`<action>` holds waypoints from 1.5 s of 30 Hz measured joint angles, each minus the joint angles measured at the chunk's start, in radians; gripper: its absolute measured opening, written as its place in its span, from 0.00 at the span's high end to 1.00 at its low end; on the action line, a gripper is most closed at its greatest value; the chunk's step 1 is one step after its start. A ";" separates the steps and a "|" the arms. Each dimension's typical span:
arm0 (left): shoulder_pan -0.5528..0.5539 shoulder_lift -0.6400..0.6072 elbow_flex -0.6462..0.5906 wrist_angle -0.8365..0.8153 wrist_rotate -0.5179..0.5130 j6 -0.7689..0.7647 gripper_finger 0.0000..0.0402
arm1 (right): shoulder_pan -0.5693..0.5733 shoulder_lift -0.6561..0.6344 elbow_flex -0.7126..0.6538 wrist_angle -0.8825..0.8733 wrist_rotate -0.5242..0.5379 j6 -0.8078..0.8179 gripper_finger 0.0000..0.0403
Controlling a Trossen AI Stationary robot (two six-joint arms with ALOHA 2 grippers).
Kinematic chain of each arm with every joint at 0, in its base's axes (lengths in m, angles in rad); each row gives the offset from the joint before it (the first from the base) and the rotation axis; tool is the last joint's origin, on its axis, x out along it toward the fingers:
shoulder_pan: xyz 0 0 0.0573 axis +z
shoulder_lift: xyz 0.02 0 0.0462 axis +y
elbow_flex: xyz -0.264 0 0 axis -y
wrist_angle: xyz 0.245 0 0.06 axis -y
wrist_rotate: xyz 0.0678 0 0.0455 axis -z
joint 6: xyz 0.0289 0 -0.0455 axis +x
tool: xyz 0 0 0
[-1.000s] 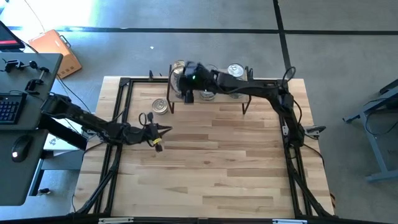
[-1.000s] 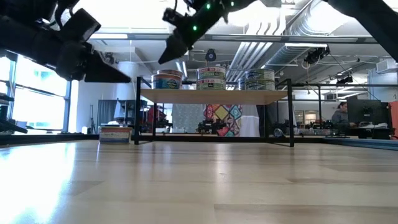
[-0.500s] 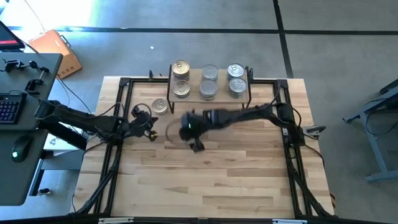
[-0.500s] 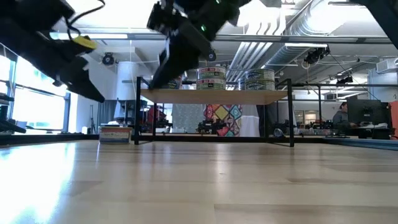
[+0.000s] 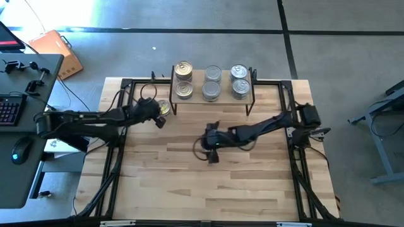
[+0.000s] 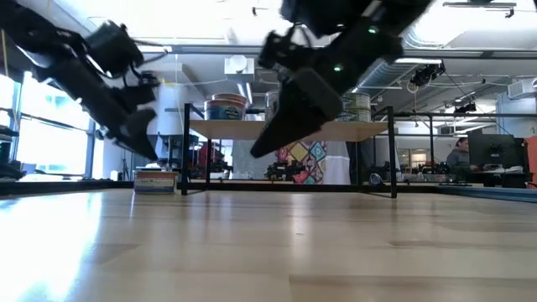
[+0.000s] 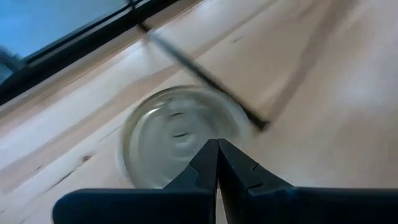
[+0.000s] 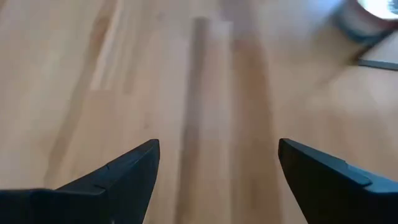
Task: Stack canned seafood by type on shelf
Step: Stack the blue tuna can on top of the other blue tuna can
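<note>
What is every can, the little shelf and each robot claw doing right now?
Cans on the shelf: six lids show from above, sitting in three pairs.
Lone can: on the tabletop beside the shelf's leg, not stacked yet.
Shelf: standing at the table's far edge, holding cans.
Left gripper: shut, empty, pointing at the lone can.
Right gripper: open, empty, above the bare middle of the tabletop.

I saw more than six tins (image 5: 211, 82) on the shelf (image 5: 222, 82) at the table's (image 5: 252, 183) far edge, and one tin (image 5: 163, 107) on the table left of it.
</note>
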 joint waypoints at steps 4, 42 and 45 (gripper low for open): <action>0.089 0.098 0.000 0.063 0.031 0.022 1.00 | 0.011 -0.073 -0.138 0.170 0.064 0.033 0.20; -0.666 0.076 0.144 -0.175 0.334 -0.026 1.00 | 0.017 0.107 -0.183 0.647 -0.090 -0.037 0.25; -0.721 0.089 0.136 -0.209 0.324 -0.131 1.00 | -0.020 0.168 -0.115 0.632 -0.139 -0.040 0.31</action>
